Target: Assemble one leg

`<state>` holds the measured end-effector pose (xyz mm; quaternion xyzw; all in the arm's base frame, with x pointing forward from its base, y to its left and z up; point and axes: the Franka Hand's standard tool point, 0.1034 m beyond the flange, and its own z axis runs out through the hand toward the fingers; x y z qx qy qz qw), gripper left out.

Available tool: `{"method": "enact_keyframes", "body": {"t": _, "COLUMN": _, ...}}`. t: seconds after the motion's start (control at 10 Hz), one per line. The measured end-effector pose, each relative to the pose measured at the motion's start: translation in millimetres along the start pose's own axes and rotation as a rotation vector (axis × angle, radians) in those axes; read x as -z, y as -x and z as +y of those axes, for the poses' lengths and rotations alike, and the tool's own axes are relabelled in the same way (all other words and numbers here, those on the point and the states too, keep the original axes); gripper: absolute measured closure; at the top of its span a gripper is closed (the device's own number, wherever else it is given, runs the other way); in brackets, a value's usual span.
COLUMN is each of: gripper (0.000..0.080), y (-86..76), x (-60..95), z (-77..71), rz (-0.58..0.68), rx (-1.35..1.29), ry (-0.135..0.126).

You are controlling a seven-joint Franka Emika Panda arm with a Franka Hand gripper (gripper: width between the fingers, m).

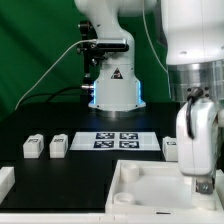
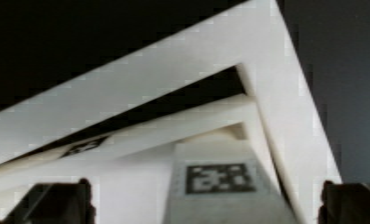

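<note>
Leg (image 2: pixel 217 178) between open end effector (image 2: pixel 203 205) fingers

4 small white stubby plastic legs (image 1: pixel 33 147) carry black-and-white square tags; the flat white marker board (image 1: pixel 116 140) bears 4 black-and-white tags.

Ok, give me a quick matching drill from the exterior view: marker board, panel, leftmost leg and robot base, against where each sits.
1 marker board
2 panel
3 leftmost leg
4 robot base

a at the back, centre
b nearest the camera, towards the exterior view's right
c end of the row, at the exterior view's left
d mid-table, just in front of the base

Pairs: 1-d, 2-b, 3-c, 4-a.
</note>
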<state>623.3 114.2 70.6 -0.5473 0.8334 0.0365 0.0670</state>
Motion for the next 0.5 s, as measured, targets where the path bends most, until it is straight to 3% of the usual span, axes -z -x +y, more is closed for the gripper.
{"method": "enact_keyframes", "body": {"t": 0.2, "gripper": 0.0153, "y": 2.2, "x": 9.0, "z": 1.5, "rz": -0.012, "rx": 0.001, "ry": -0.004}}
{"method": "enact_keyframes", "body": {"t": 0.5, "gripper": 0.0151, "y": 1.9, "x": 7.3, "z": 2.3, "rz": -0.010, "rx": 0.002, "ry": 0.000}}
